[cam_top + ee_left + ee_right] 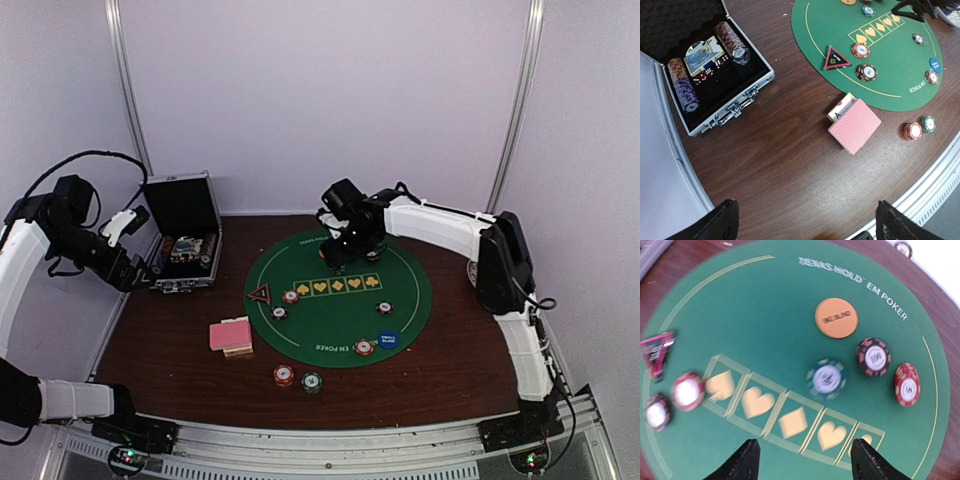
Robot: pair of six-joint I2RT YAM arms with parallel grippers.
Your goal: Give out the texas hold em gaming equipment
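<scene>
The round green poker mat (338, 322) lies mid-table. My right gripper (340, 252) hovers open and empty over its far part. In the right wrist view it (805, 460) is above the row of suit boxes, with an orange disc (836, 317), a teal chip (826, 378), a dark striped chip (873, 357) and a red chip (907, 385) beyond. A red triangle (259, 294) sits at the mat's left edge and a blue disc (388, 340) at its near right. Pink-backed cards (230, 335) lie left of the mat. My left gripper (138, 268) is open and empty, high beside the case; it (807, 220) looks down on bare wood.
An open black silver-edged case (183, 245) with chip rolls stands at the back left. Two loose chips (284, 375) (312, 382) lie on the brown table (440, 370) near the mat's front. More chips (290, 296) (364, 347) sit on the mat.
</scene>
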